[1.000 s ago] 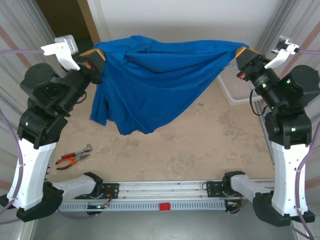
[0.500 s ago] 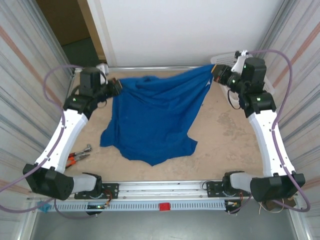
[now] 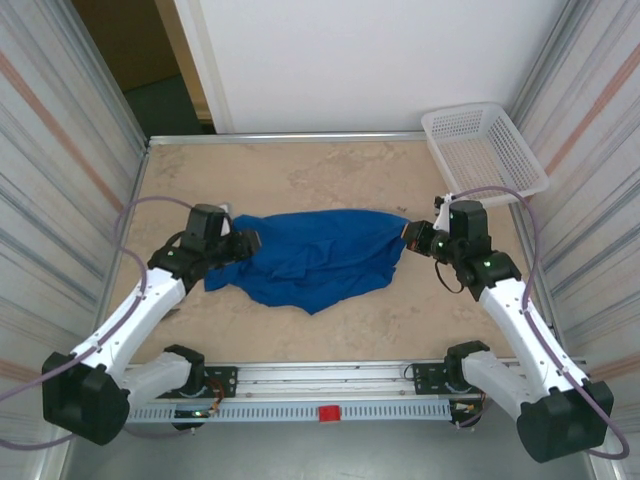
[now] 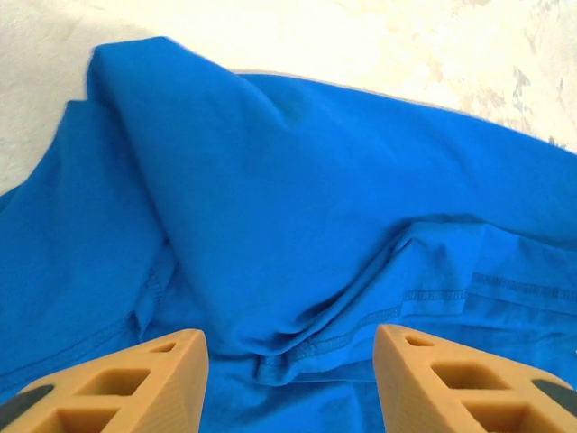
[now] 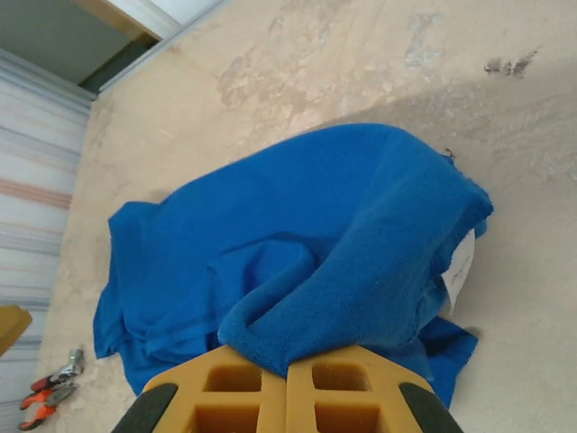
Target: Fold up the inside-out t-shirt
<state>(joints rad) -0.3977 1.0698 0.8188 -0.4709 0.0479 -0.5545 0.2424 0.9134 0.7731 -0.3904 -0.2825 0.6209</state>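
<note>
The inside-out t-shirt [image 3: 315,262] is royal-blue cloth lying rumpled on the table's middle, with no print showing. My left gripper [image 3: 246,243] sits at its left end. In the left wrist view that gripper [image 4: 288,383] is open, its tan fingers [image 4: 135,379] wide apart over a stitched hem fold [image 4: 361,338]. My right gripper [image 3: 410,235] is at the shirt's right end. In the right wrist view it [image 5: 287,372] is shut on a thick fold of the shirt [image 5: 361,262], and a white label [image 5: 460,263] pokes out beside the fold.
A white lattice basket [image 3: 483,150] stands at the far right corner. Orange-handled pliers [image 5: 50,395] lie on the table near the left side. Corrugated walls close both sides. Bare table [image 3: 320,175] stretches behind the shirt.
Both arms dropped and drew toward the near side, bringing the stretched, hanging shirt down onto the table. The left gripper has opened and let go of the cloth.
</note>
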